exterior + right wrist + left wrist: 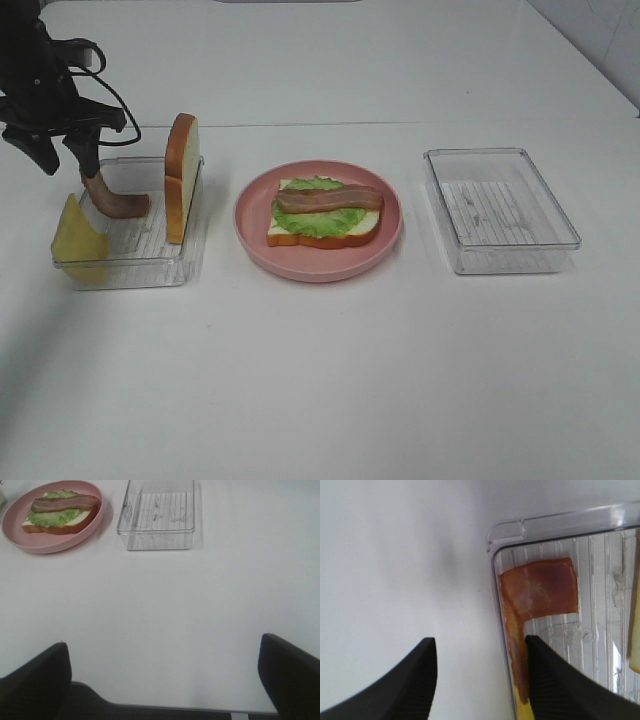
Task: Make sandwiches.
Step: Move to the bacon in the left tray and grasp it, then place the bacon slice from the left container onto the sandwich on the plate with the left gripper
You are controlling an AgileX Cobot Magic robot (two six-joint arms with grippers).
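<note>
On the pink plate (250, 232) lies a half-built sandwich (322, 212): a bread slice, green lettuce and one bacon strip on top. It also shows in the right wrist view (59, 511). In the left clear tray (190, 262), a second bacon strip (112, 202) leans on the wall, a yellow cheese slice (80, 236) leans at the near-left corner, and a bread slice (182, 188) stands on edge. My left gripper (58, 150) is part open around the second bacon strip's top end above the tray's far-left corner. In the left wrist view the gripper (480, 680) straddles the tray wall and the bacon (540, 587). My right gripper (165, 680) is open and empty over bare table.
An empty clear tray (500, 210) stands right of the plate; it also shows in the right wrist view (157, 512). The white table's front edge shows in the right wrist view, near my right gripper. A black cable hangs off the left arm (90, 60).
</note>
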